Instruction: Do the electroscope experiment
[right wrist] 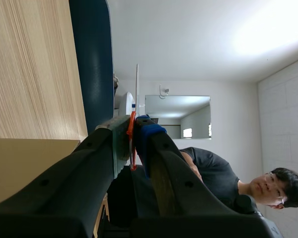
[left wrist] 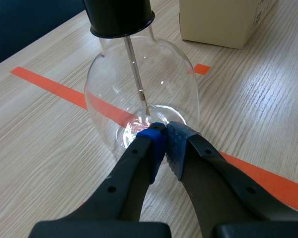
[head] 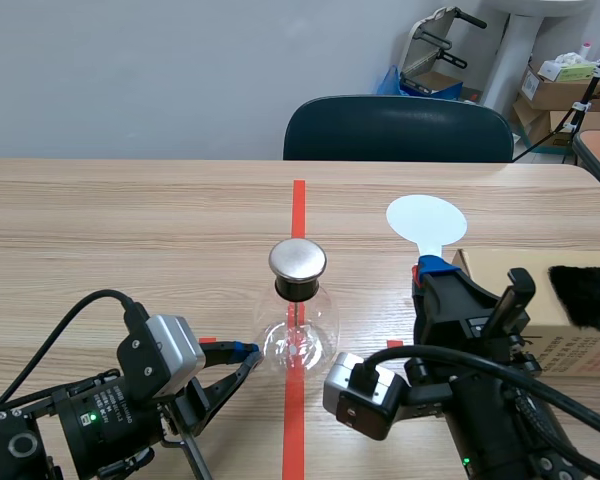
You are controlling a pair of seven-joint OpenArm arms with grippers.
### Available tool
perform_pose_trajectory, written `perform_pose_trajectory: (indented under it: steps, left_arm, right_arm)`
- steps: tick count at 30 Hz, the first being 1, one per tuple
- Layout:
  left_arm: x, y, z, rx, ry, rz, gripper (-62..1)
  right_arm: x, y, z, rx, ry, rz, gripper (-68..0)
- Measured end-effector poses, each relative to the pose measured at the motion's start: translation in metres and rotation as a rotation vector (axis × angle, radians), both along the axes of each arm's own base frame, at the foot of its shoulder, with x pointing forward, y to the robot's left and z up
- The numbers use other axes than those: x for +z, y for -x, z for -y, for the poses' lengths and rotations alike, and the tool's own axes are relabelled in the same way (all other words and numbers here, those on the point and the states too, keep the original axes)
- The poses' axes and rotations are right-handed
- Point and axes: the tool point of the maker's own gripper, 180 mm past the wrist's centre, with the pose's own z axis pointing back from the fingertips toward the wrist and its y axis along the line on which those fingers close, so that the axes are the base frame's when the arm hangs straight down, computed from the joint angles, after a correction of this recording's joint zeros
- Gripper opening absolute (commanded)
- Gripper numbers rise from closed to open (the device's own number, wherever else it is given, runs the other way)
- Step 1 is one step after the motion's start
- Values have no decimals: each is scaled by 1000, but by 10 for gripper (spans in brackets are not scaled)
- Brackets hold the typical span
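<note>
Left gripper (left wrist: 161, 130), pressed together, touches the flask (left wrist: 109, 99) wall; my right gripper (right wrist: 133, 130) pinches the white paddle (head: 426, 221) beside the box (head: 560, 345).

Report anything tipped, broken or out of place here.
Nothing stands out. The glass electroscope stands upright and unbroken on the tape line, metal cap seated. The right gripper holds the white paddle flat; the left gripper, shut, sits at the electroscope's base.

Wood table (head: 130, 220): glass electroscope flask (head: 298, 335) in the middle, on the red tape line (head: 298, 205). Cardboard box (head: 580, 350) at the right side.
</note>
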Motion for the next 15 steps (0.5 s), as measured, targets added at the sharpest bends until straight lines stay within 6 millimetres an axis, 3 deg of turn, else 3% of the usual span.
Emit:
perform_pose_trajectory:
  steps: [9,15]
  left_arm:
    - [0,0,0,0,-2,-1,-580]
    - [0,0,0,0,-2,-1,-580]
  right_arm:
    - [0,1,-5,29,2,0,-658]
    - [-1,10,-29,171,11,-3,-658]
